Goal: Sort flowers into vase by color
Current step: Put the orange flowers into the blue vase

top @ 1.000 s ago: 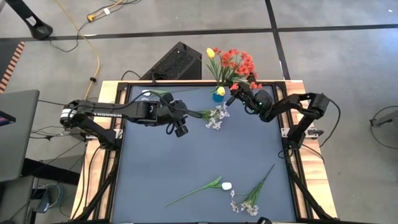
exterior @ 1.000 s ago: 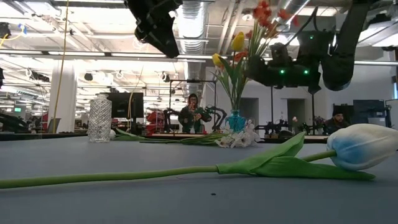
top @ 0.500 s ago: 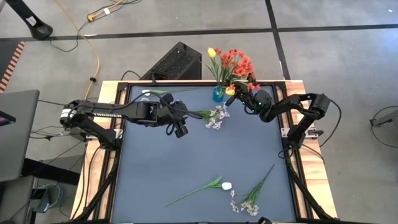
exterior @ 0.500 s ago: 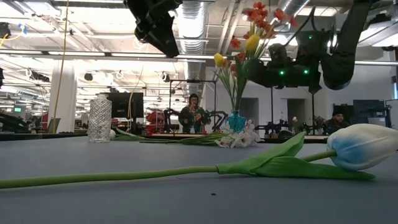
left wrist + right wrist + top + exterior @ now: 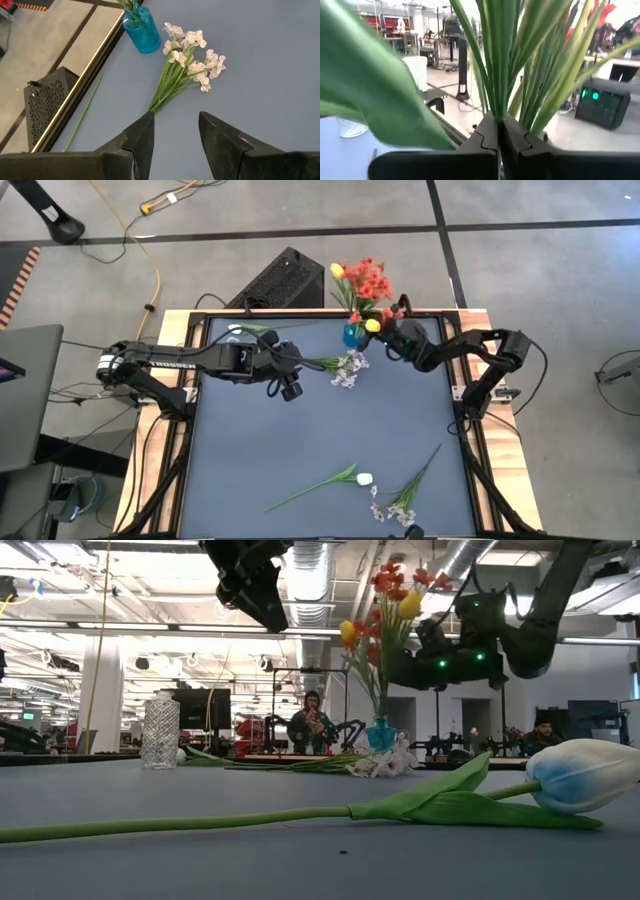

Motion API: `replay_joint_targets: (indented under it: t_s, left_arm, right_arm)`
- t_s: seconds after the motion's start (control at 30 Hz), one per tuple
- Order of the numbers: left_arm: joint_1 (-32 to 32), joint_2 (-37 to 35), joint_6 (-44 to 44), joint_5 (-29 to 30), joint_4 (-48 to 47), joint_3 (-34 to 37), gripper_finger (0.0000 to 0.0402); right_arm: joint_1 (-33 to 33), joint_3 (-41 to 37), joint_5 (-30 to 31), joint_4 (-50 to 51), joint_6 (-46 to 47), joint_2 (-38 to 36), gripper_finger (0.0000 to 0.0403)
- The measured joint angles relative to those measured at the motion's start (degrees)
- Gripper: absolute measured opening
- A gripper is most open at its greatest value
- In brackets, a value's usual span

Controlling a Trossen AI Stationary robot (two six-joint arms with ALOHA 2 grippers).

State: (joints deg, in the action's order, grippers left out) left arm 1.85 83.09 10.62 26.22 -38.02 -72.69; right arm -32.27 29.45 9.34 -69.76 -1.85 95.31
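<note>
A blue vase (image 5: 351, 334) near the table's far edge holds red blossoms (image 5: 368, 280) and a yellow bud (image 5: 337, 270). My right gripper (image 5: 384, 336) stands just right of the vase, shut on the green stalks of the red blossoms, seen high in the low view (image 5: 410, 604). My left gripper (image 5: 296, 368) hovers open, high above the table (image 5: 255, 585), left of a whitish sprig (image 5: 192, 65) lying flat. A white bud flower (image 5: 580, 775) and another sprig (image 5: 405, 495) lie near the near edge. My right gripper pinches green stalks (image 5: 496, 107) between its two shut fingers (image 5: 485, 137), coming level from the table's right side, across the stalks. The stalks stand nearly upright above the fingers, among the bunch over the blue vase (image 5: 379, 732). How many stalks it has cannot be told.
A clear glass vase (image 5: 160, 730) stands at the far left of the table, with a loose green stem (image 5: 262, 328) beside it. A black box (image 5: 283, 280) sits behind the far edge. The middle of the table (image 5: 320, 430) is bare mat.
My right gripper has moved toward the table's left, closer to the blue vase, still shut on the stalks. The held bunch of red blossoms has sunk a little and leaned toward the left.
</note>
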Motion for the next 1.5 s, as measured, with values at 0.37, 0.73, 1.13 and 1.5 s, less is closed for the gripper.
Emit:
replay_joint_targets:
  t_s: [0.37, 0.73, 1.13, 1.5]
  left_arm:
    - [0.0, 0.02, 0.41, 0.04, 0.26, 0.0, 0.0144]
    - [0.0, 0.02, 0.65, 0.07, 0.24, 0.0, 0.0144]
    - [0.0, 0.02, -0.33, 0.14, 1.92, 0.0, 0.0144]
    - [0.0, 0.02, -1.34, 0.17, 1.95, 0.02, 0.0144]
  right_arm:
    - [0.35, 0.32, -0.02, 7.62, 1.95, 0.0, 0.0024]
    - [0.35, 0.29, -0.02, 8.32, 3.35, 0.0, 0.0095]
    - [0.42, 0.29, -0.61, 15.31, 3.51, -4.24, 0.0165]
    - [-0.26, 0.3, -4.92, 30.54, 3.35, -13.97, 0.0171]
